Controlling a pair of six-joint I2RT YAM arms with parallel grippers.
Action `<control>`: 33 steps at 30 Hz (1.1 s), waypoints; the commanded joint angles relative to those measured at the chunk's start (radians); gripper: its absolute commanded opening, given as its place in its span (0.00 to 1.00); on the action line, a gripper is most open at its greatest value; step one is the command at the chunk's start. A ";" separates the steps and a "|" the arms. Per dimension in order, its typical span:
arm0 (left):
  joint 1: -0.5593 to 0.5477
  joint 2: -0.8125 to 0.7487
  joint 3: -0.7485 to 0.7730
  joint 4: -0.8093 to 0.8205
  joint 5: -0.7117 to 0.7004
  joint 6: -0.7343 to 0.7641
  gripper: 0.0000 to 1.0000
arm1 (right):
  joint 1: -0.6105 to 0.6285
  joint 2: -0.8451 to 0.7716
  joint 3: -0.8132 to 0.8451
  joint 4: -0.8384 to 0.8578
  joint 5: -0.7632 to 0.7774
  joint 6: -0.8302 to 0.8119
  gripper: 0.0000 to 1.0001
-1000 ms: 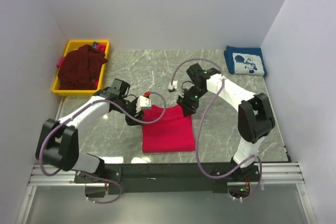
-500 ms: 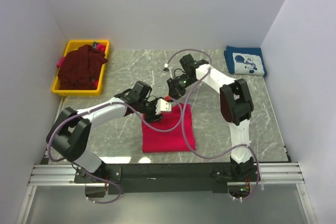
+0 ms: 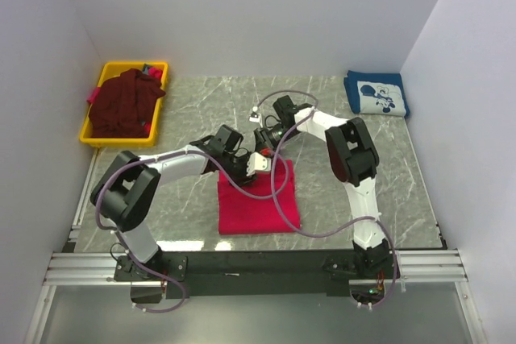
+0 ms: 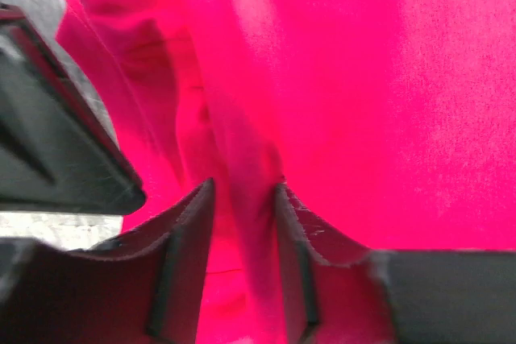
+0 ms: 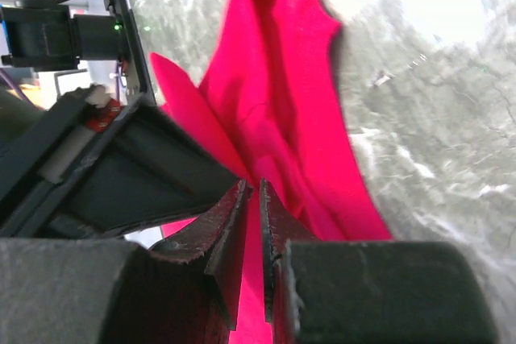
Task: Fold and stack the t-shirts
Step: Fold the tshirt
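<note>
The crimson-red t-shirt (image 3: 258,199) lies partly folded in the middle of the table. My left gripper (image 3: 251,160) and right gripper (image 3: 262,141) meet at its far edge, close together. In the left wrist view the fingers are closing around a ridge of the red cloth (image 4: 242,223). In the right wrist view the fingers are nearly closed on a red fold (image 5: 255,223), with lifted cloth (image 5: 282,78) beyond. The navy t-shirt with white print (image 3: 376,95) lies folded at the far right. The dark maroon t-shirt (image 3: 122,102) is heaped in the yellow bin (image 3: 89,136).
The yellow bin stands at the far left corner. White walls close in the table on three sides. Purple cables (image 3: 278,191) from both arms loop over the red t-shirt. The black rail (image 3: 258,265) runs along the near edge.
Both grippers have moved together to the middle of the red t-shirt's far edge. The left came in from the left corner, the right from the right corner, bunching cloth between them.
</note>
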 commanded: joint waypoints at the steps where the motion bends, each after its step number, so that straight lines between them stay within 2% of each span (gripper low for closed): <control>1: -0.009 0.001 0.036 -0.011 0.033 0.000 0.37 | 0.010 0.043 -0.003 0.023 -0.043 0.018 0.18; 4: -0.014 -0.014 0.027 -0.010 0.030 0.004 0.20 | 0.011 0.068 -0.008 0.018 -0.049 0.020 0.18; 9: -0.029 -0.082 0.013 -0.083 0.058 0.069 0.01 | 0.022 0.109 -0.014 0.002 -0.047 0.015 0.18; 14: -0.049 -0.189 -0.041 -0.054 0.032 0.113 0.01 | 0.033 0.120 -0.040 -0.006 -0.024 -0.006 0.18; 20: -0.047 -0.234 -0.052 0.027 -0.023 0.115 0.01 | 0.039 0.140 -0.041 -0.061 -0.032 -0.066 0.18; 33: 0.017 -0.117 -0.004 0.186 -0.089 0.155 0.01 | 0.039 0.129 -0.035 -0.090 -0.038 -0.091 0.18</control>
